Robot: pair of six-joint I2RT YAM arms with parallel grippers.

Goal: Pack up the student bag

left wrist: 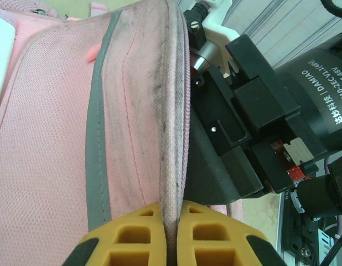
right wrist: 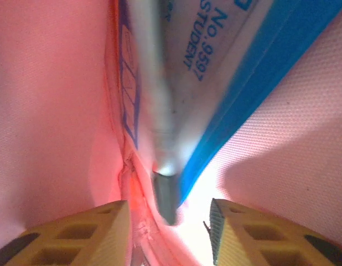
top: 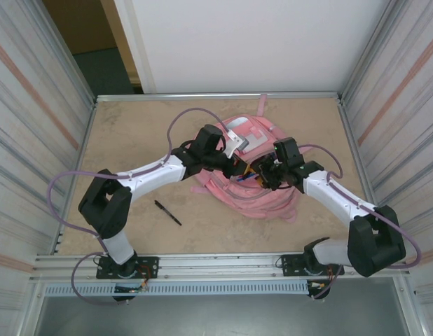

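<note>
The pink student bag [top: 258, 203] lies mid-table with its top opening held apart. My left gripper [top: 234, 162] is shut on the bag's grimy zip rim [left wrist: 172, 111], the yellow fingertips [left wrist: 172, 233] pinching the fabric edge. My right gripper [top: 262, 171] reaches into the opening and is open [right wrist: 170, 233]. Inside the bag, a silver-grey pen [right wrist: 154, 111] points its dark tip down between the two yellow fingers, with a gap on each side. It lies against a white, blue-edged booklet [right wrist: 215, 61] printed "STUDENT". Pink lining [right wrist: 49, 111] surrounds both.
A black pen [top: 168, 213] lies on the beige table left of the bag, near the left arm. The right arm's black wrist [left wrist: 259, 111] sits close beside the held rim. Metal walls [top: 34, 105] flank the table on both sides.
</note>
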